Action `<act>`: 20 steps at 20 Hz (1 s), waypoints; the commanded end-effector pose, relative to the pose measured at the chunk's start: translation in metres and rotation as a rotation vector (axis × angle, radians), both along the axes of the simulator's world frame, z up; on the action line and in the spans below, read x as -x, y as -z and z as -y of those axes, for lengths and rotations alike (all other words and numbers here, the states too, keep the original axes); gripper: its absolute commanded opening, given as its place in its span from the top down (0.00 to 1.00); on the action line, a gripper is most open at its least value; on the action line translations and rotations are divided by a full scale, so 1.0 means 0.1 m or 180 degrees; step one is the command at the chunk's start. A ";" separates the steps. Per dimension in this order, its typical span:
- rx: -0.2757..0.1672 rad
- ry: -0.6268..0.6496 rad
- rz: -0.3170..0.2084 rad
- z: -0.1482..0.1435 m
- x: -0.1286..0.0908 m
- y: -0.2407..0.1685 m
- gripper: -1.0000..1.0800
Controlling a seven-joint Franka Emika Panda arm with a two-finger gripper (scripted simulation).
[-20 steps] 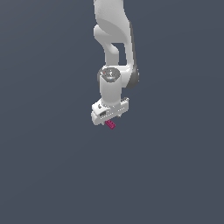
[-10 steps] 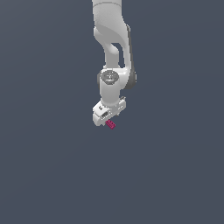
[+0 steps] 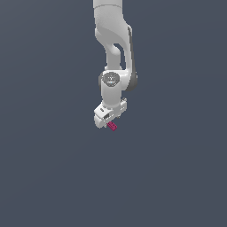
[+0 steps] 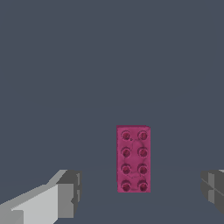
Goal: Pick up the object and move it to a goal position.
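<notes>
The object is a tiny magenta-pink oblong block with two rows of studs (image 4: 133,159). It lies flat on the dark grey surface. In the exterior view it (image 3: 112,126) peeks out just below the white hand. My gripper (image 3: 109,120) hangs over it, pointing down. In the wrist view the gripper (image 4: 142,192) is open, with one grey finger (image 4: 70,192) on one side and the other finger (image 4: 213,190) on the far side. The block lies between them, touching neither, nearer the middle than either finger.
The white arm (image 3: 114,48) comes down from the top of the exterior view. The dark grey surface (image 3: 177,168) spreads all around with nothing else on it in view.
The arm has shifted slightly toward the exterior view's left and the hand sits a bit more squarely over the block. The block has not moved.
</notes>
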State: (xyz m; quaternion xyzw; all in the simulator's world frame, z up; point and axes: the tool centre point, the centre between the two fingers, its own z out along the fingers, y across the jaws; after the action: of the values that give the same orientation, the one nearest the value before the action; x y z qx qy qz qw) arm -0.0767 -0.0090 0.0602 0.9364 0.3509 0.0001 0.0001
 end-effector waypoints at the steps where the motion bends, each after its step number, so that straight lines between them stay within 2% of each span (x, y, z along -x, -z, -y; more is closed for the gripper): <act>1: 0.0000 -0.0002 -0.0002 0.00 0.00 0.05 0.04; 9: 0.0000 -0.0012 -0.0002 0.00 0.02 0.39 0.04; 15: 0.0000 -0.0015 -0.0001 0.00 0.01 0.48 0.04; 16: 0.0000 -0.0015 -0.0001 0.00 0.01 0.48 1.00; 20: 0.0000 -0.0015 -0.0001 0.00 0.01 0.48 1.00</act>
State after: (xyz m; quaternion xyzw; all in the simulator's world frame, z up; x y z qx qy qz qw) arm -0.0777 -0.0094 0.0124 0.9357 0.3528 0.0000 0.0001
